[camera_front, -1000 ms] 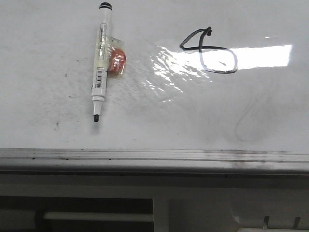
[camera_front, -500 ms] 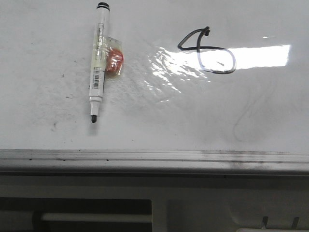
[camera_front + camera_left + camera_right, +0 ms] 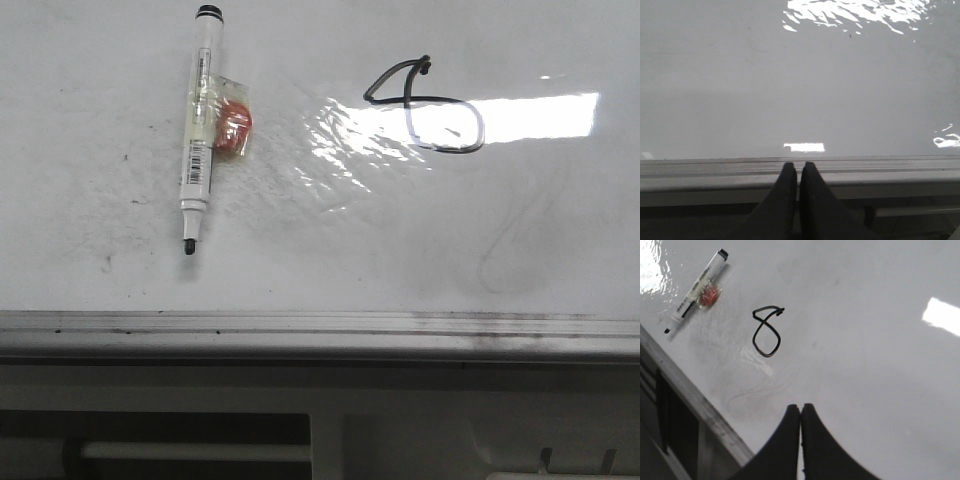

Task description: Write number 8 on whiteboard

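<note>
The whiteboard (image 3: 300,270) lies flat and fills most of the front view, glossy white with grey smudges, dark specks and a bright patch of glare across its right half; its grey metal edge rail (image 3: 320,325) runs along the near side. The number 8 (image 3: 425,105) is drawn in thin black line on the right part of the board, lying sideways in the front view, with a small pointed loop to the left and a rounder loop to the right that overlaps the glare. A faint grey curved smear (image 3: 505,245) sits nearer the rail, below and to the right of the figure. On the left part of the board, well apart from the 8, a white marker (image 3: 197,125) lies uncapped with its dark tip toward the rail, and a small orange-red piece (image 3: 235,125) under clear tape touches its right side. The left gripper (image 3: 799,172) hangs over the edge rail with its dark fingers pressed together, holding nothing. The right gripper (image 3: 800,415) hovers above bare board, just short of the smear and apart from the 8, its fingers likewise closed together and empty.
</note>
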Tool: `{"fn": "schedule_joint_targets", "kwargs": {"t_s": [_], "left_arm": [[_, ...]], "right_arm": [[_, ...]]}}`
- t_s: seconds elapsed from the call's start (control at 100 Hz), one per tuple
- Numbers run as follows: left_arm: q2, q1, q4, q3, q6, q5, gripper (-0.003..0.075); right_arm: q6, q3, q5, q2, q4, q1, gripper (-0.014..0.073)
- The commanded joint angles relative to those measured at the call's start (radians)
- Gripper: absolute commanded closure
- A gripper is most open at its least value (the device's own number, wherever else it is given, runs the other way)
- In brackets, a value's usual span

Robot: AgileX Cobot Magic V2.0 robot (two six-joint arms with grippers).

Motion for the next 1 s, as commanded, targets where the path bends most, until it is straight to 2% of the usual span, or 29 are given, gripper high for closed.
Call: {"fn": "schedule_joint_targets", "kwargs": {"t_s": [0.0, 0.11, 0.24, 0.32, 0.37, 0.47, 0.53, 0.76, 0.99], "left_arm": [[-0.028, 0.003, -0.009, 0.04, -0.01, -0.036, 0.0741], [-0.028, 0.003, -0.009, 0.04, -0.01, -0.036, 0.0741], [-0.028, 0.003, -0.009, 0.04, -0.01, -0.036, 0.0741], [-0.028, 0.003, -0.009, 0.04, -0.01, -0.036, 0.0741], [-0.028, 0.003, -0.009, 0.04, -0.01, -0.036, 0.0741], [-0.028, 0.003, -0.009, 0.04, -0.01, -0.036, 0.0741], [-0.028, 0.003, -0.009, 0.04, -0.01, -0.036, 0.0741], [-0.028, 0.003, -0.009, 0.04, -0.01, -0.036, 0.0741], [-0.028, 0.003, -0.011, 0.04, -0.01, -0.036, 0.0741]], "right_arm": [[0.002, 0.02, -0.207, 0.045, -0.015, -0.121, 0.0636], [-0.031, 0.092, -0.36, 0.081, 0.191, -0.333, 0.0636], [-0.193, 0.245, -0.647, 0.1, 0.397, -0.602, 0.0636], [-0.227, 0.34, -0.786, 0.1, 0.451, -0.723, 0.0636], [-0.227, 0.392, -0.821, 0.1, 0.468, -0.781, 0.0636], [-0.227, 0.466, -0.809, 0.07, 0.475, -0.853, 0.0636], [-0.227, 0.458, -0.67, 0.032, 0.475, -0.875, 0.0636], [-0.227, 0.462, -0.436, -0.151, 0.475, -0.907, 0.0636], [-0.227, 0.462, -0.447, -0.158, 0.473, -0.908, 0.0636]]}}
